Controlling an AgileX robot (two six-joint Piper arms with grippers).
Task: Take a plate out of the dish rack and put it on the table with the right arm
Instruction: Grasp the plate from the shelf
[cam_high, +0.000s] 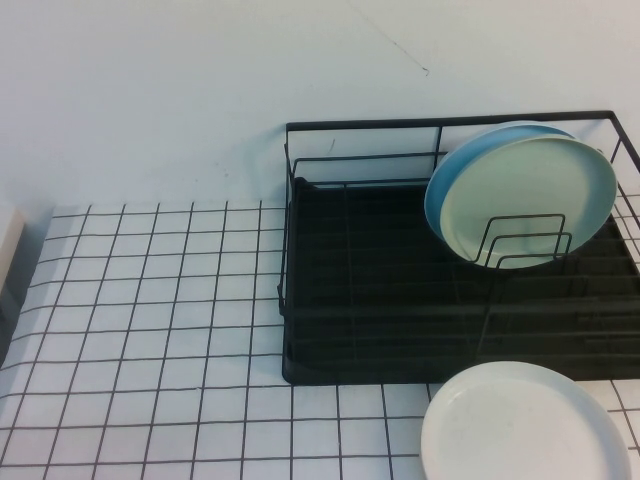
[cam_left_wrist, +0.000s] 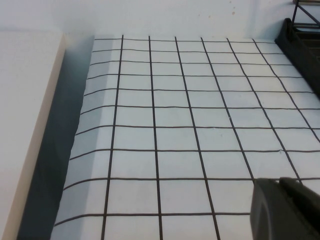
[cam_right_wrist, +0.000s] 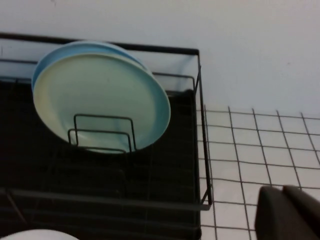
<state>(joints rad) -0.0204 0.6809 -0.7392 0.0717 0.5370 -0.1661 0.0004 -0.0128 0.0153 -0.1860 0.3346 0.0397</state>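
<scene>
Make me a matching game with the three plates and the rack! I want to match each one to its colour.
Things:
1. front plate standing in the dish rack
2. plate right behind it
3. plate lying on the table
4. dish rack

Colours:
a. black
b. white
c. pale mint green
d. light blue

Pairs: 1-c, 2-d, 3-b, 4-a

Only a dark corner of the left gripper shows above the table, and likewise the right gripper beside the rack.
</scene>
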